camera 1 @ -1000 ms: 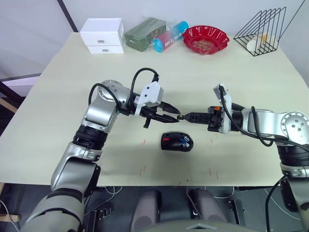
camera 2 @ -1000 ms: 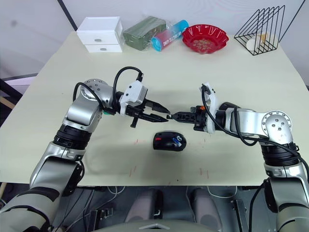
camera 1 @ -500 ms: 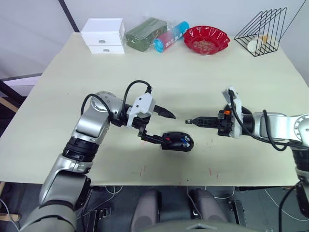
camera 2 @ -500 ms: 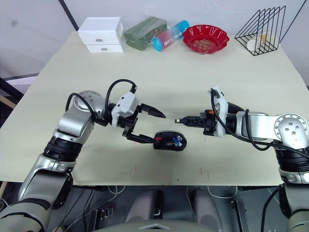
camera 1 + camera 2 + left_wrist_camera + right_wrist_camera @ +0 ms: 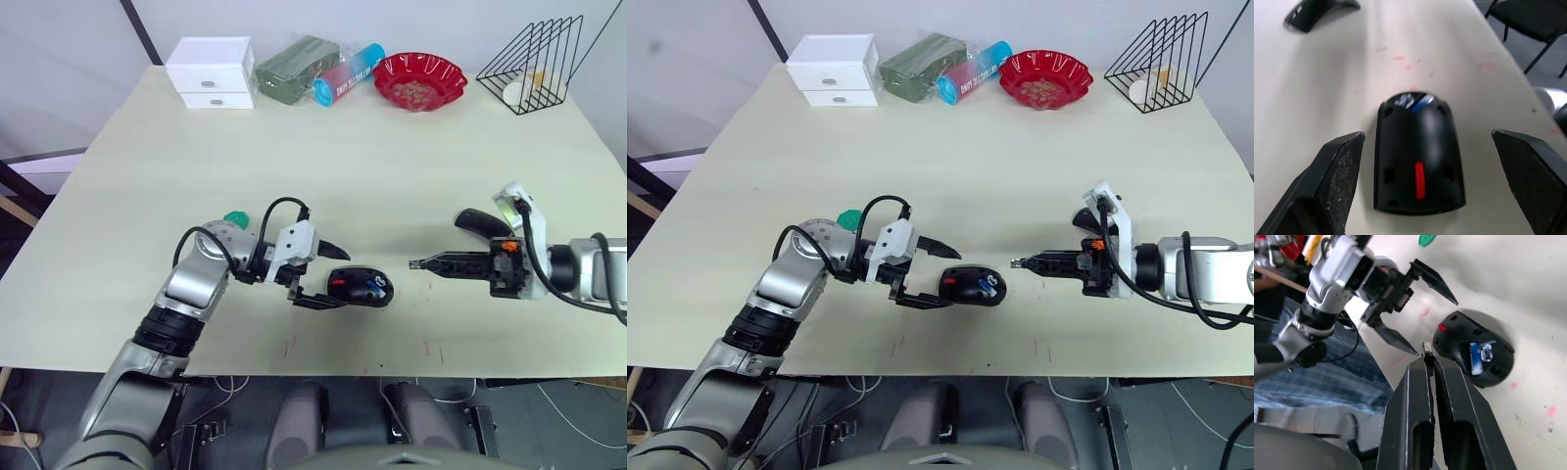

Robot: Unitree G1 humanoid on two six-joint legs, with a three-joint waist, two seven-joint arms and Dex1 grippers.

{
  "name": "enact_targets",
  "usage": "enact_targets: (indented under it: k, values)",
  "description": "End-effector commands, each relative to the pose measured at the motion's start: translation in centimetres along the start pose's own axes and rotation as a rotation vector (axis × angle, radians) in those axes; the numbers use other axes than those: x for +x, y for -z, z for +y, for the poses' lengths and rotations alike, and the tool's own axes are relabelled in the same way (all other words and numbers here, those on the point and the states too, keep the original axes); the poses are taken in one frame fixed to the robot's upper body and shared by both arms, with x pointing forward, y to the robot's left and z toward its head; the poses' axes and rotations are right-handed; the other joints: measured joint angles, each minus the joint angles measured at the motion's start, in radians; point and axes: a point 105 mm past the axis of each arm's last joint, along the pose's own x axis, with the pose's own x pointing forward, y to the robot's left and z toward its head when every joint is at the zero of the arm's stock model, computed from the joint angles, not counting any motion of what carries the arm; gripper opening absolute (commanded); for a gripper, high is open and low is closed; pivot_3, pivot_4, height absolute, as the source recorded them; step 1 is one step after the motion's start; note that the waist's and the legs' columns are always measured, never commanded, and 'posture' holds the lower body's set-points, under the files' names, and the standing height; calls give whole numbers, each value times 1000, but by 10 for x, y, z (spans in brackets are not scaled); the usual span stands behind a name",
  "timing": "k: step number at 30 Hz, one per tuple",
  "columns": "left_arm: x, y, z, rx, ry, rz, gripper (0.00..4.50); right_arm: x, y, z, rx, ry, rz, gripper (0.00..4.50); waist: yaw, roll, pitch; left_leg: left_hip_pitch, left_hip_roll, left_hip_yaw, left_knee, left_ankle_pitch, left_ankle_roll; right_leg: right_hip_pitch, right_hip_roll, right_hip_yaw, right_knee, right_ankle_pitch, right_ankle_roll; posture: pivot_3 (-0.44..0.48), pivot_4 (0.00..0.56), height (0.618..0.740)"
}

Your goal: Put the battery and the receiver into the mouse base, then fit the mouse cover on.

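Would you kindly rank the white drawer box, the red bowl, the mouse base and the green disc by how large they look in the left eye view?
1. Red bowl and white drawer box: look alike, so unranked.
2. Mouse base, though nearer the camera.
3. Green disc, partly hidden.

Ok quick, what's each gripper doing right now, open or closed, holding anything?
Left gripper: open, empty, fingers either side of the mouse base.
Right gripper: closed on a tiny item at its fingertips, probably the receiver.
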Motion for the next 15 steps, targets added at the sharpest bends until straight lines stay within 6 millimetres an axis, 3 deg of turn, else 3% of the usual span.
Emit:
enact_targets:
  k: [1, 5, 15]
  values:
    - [4, 0, 4, 25, -15, 1, 4448, -9, -1, 5, -140, 15, -16, 0, 1, 0, 0, 0, 0, 0, 0, 0, 0, 0, 0, 0, 0, 0, 0, 0, 150, 740]
    - [12, 5, 4, 33, -3, 13, 4448, -13, 9, 0, -211, 48, 25, 0, 2, 0, 0, 0, 0, 0, 0, 0, 0, 0, 0, 0, 1, 0, 0, 0, 150, 740]
    - [28, 17, 8, 17, 2, 26, 4448, -15, 8, -6, -257, 71, 32, 0, 0, 0, 0, 1, -1, 0, 1, 0, 0, 0, 0, 0, 1, 0, 0, 0, 150, 740]
